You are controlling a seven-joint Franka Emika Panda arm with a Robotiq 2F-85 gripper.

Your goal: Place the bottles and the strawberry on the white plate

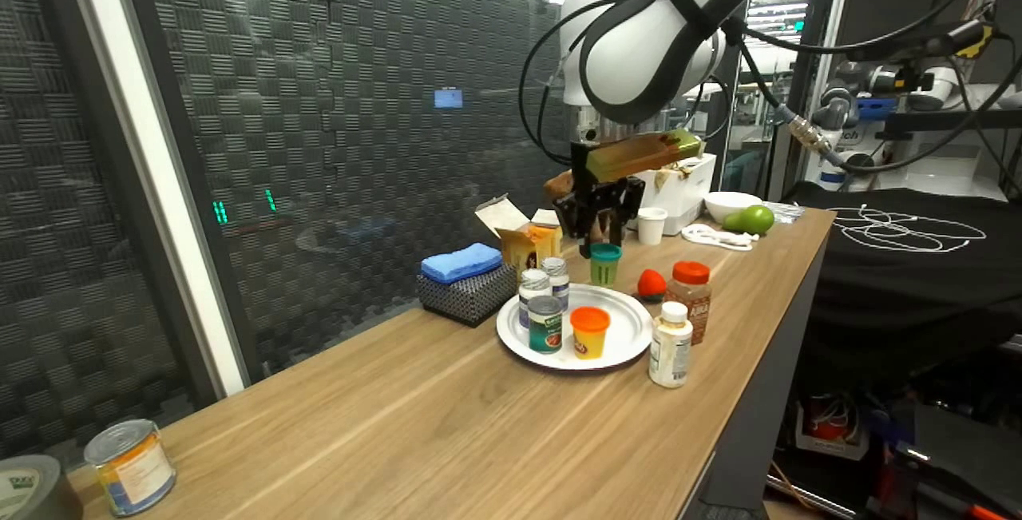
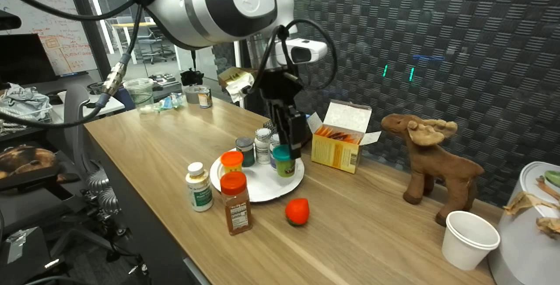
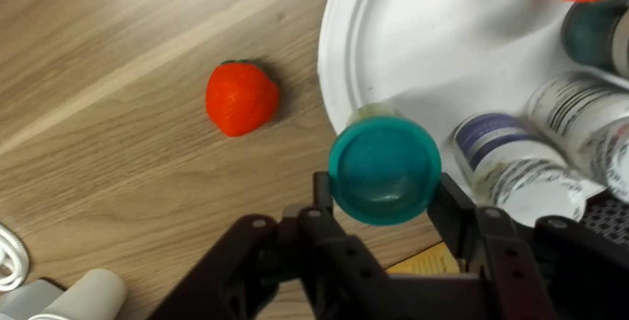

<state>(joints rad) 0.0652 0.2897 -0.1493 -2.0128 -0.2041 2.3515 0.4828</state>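
Exterior views look along the bench (image 1: pixel 399 424) from opposite ends, sharing the white plate (image 2: pixel 264 189); the wrist view faces down, nearer.

My pincer (image 3: pixel 383 191) looks matt, the teal-lidded tub (image 3: pixel 385 168) smooth, faintly glossy plastic. I see a smooth white plate (image 3: pixel 422 49), grained wood tabletop (image 3: pixel 123 177), matt blue cloth (image 1: pixel 461 263) and a metal-topped tin (image 1: pixel 132 468).

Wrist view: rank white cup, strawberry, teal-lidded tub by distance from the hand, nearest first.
1. Teal-lidded tub: gripped in the hand.
2. Strawberry: up and left in the picture, just off the white plate.
3. White cup: near the lower-left corner, clearly farthest.
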